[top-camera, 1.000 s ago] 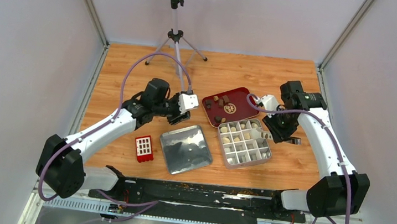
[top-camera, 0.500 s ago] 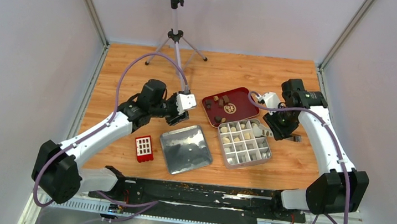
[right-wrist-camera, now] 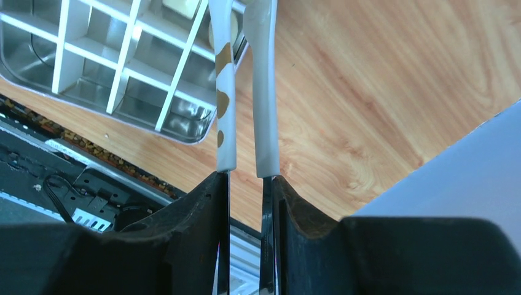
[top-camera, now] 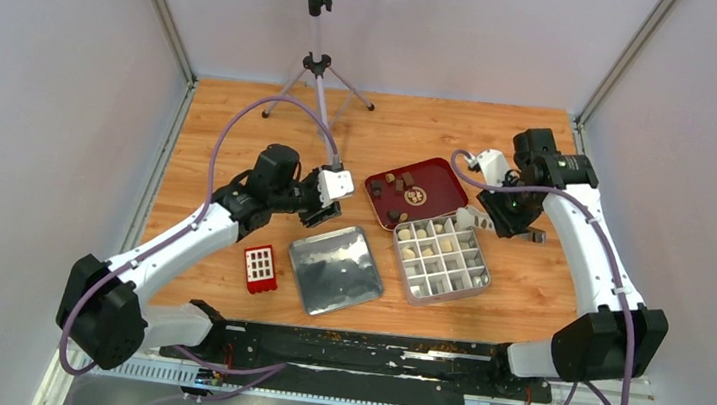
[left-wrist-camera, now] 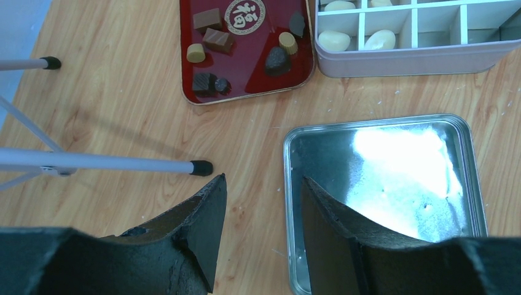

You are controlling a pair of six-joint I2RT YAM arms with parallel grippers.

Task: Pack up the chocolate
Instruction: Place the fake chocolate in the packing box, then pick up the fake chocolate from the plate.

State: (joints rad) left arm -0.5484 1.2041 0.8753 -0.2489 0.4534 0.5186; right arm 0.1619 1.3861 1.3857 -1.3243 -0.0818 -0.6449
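Observation:
Several chocolate pieces (top-camera: 399,182), brown and cream, lie on a red tray (top-camera: 438,176); the left wrist view shows them (left-wrist-camera: 212,38) at the top. More cream pieces (top-camera: 428,242) (left-wrist-camera: 335,40) sit in the cells of a divided tin (top-camera: 471,290). My left gripper (top-camera: 319,208) (left-wrist-camera: 263,179) hangs open over bare wood beside the tin lid (left-wrist-camera: 381,184), holding nothing. My right gripper (top-camera: 492,217) (right-wrist-camera: 246,175) is shut on white-tipped tongs (top-camera: 473,218) (right-wrist-camera: 265,92), which reach over the divided tin's far right corner (right-wrist-camera: 184,126). Their tips run out of the right wrist view.
The shiny tin lid (top-camera: 335,269) lies left of the divided tin. A small red block with white squares (top-camera: 260,267) sits near my left arm. A tripod (top-camera: 316,67) stands at the back, one foot (left-wrist-camera: 201,167) just ahead of my left fingers.
My right arm has moved slightly toward the back and up, keeping the tongs at the divided tin's far right corner. My left arm shifted slightly left.

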